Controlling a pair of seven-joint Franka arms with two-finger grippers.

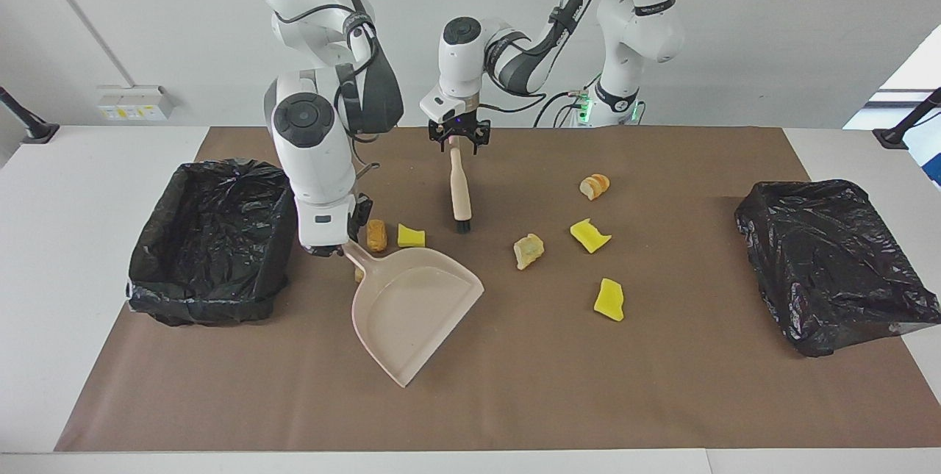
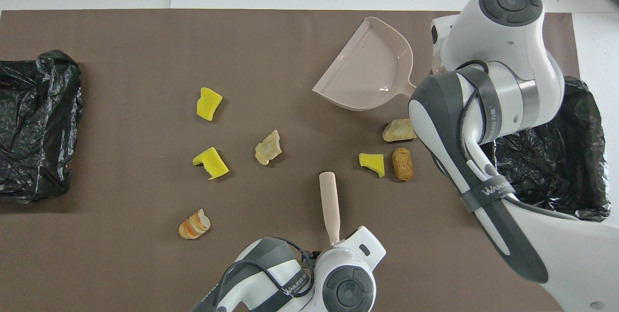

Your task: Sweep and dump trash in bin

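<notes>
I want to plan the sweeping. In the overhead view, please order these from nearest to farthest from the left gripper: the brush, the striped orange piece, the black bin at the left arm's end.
1. The brush: its handle end sits just below the left gripper.
2. The striped orange piece: on the paper, toward the left arm's end.
3. The black bin: at the table's edge, left arm's end.

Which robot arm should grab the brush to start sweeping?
The left gripper: it is already at the brush's handle top. The right gripper is busy, shut on the dustpan's handle.
</notes>
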